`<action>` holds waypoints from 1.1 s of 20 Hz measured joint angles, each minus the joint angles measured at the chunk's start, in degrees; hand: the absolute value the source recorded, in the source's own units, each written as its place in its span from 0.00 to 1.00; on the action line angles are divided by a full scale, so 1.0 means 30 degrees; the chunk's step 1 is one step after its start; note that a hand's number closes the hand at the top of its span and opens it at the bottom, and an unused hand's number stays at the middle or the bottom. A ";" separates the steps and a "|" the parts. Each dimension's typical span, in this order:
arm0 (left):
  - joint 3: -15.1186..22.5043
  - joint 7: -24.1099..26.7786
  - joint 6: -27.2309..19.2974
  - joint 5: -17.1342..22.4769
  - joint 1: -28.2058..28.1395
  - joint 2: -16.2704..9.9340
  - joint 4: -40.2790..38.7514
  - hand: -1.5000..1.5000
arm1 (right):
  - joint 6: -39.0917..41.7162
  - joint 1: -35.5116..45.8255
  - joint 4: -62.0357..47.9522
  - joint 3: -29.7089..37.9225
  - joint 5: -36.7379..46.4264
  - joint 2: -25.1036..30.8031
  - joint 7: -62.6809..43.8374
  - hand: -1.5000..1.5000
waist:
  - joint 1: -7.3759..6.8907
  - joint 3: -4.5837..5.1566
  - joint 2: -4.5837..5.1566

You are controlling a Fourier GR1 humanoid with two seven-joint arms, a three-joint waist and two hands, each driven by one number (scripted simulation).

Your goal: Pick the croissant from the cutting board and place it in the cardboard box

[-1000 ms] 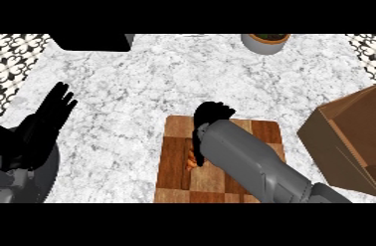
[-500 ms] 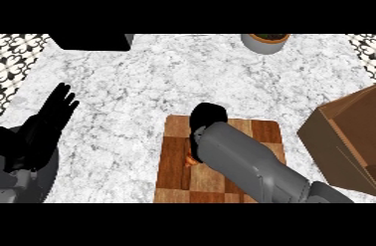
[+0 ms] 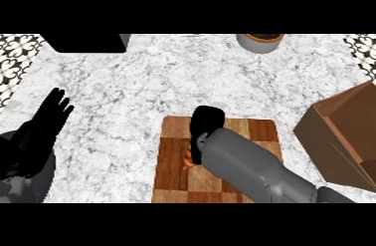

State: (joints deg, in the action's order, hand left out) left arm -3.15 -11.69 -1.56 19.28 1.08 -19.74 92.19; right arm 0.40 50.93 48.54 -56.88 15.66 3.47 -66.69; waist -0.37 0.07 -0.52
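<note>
From above: 1 board [image 3: 253, 133], 1 croissant [image 3: 188, 158], 1 box [image 3: 345, 135], 1 pot [image 3: 260, 41] at the desk's [image 3: 147, 85] far edge, and 1 dark block [image 3: 84, 42] at the far left. The right hand [image 3: 206, 123] is down on the board, just beside the croissant, of which only an orange sliver shows at the wrist's left. Its fingers are hidden, so I cannot tell whether it has hold. The left hand [image 3: 44, 123] rests open at the left edge, fingers straight. The box stands at the right, its inside partly visible.
</note>
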 measured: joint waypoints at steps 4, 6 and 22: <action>-0.0407 -0.0293 -0.0027 0.0108 -0.0206 -0.0203 0.0293 0.50 | -0.1697 -0.2036 0.3039 0.0316 0.0863 0.1947 0.2656 1.00 | 0.0313 -0.0025 -0.0067; -0.0480 -0.0534 -0.0100 0.0064 -0.0103 -0.0211 0.0524 0.50 | -0.2018 -0.2862 0.4718 0.0318 0.1674 0.2900 0.2744 1.00 | 0.0368 -0.0026 -0.0032; -0.0962 -0.0671 0.0161 -0.0142 -0.0504 -0.0089 0.0677 0.50 | -0.1071 -0.2559 1.6267 0.2973 0.8687 0.6399 0.0117 1.00 | 0.0662 0.0003 -0.0150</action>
State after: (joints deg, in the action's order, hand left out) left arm -6.04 -13.70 -1.08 18.85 -0.43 -20.00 94.22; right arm -2.81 43.25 97.34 -47.97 41.72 22.66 -66.34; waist 1.62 0.08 -0.97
